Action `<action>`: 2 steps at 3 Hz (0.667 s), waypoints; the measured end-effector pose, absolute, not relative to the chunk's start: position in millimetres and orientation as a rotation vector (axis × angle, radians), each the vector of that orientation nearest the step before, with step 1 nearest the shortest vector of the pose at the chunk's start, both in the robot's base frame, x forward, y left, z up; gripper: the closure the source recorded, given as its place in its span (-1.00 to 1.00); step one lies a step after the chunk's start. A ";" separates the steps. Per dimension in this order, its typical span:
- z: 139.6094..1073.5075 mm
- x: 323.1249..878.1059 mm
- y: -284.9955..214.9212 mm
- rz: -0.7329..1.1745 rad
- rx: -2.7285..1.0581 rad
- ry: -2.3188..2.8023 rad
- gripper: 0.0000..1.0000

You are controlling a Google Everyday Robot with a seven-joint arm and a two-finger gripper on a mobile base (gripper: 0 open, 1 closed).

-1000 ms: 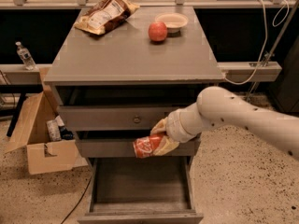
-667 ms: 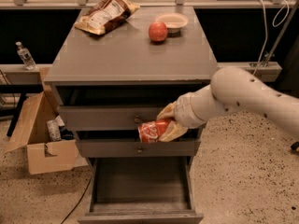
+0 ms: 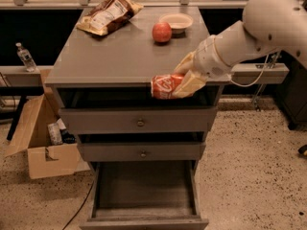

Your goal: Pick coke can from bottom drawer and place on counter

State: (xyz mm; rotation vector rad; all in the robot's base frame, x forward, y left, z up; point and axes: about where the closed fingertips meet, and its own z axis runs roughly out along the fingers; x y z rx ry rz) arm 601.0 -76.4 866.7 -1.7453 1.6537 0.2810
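My gripper (image 3: 181, 83) is shut on the coke can (image 3: 164, 86), a red-orange can with white lettering held on its side. The can hangs in front of the counter's (image 3: 120, 56) front edge, right of centre, level with that edge. The white arm reaches in from the upper right. The bottom drawer (image 3: 144, 188) is pulled open below, its grey floor bare. The two shallower drawers above it are closed.
On the counter sit a red apple (image 3: 162, 32), a shallow bowl (image 3: 176, 21) behind it, and a chip bag (image 3: 108, 14) at the back left. An open cardboard box (image 3: 45, 145) stands on the floor left of the cabinet. A water bottle (image 3: 25, 57) stands on a ledge at left.
The gripper has lifted the coke can from in front of the middle drawer up to the counter's front edge and slightly to the right.
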 end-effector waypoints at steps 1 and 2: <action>882.0 607.0 -77.0 0.262 -1.729 1.638 1.00; 897.7 618.5 -66.4 0.267 -1.708 1.635 1.00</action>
